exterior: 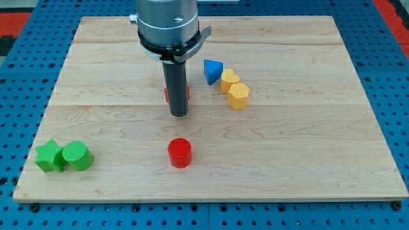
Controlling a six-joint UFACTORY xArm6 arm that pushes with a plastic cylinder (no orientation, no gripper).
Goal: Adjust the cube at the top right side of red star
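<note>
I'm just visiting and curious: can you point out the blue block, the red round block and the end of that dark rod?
blue block (213,70): camera view, middle of its front face.
red cylinder (179,148): camera view, its flat top.
my tip (178,114): camera view, the rod's very lower end.

A robotics lab bench is showing here. A pale wooden board (307,160) is lying on blue perforated matting (19,76), which is framing every board edge.
</note>
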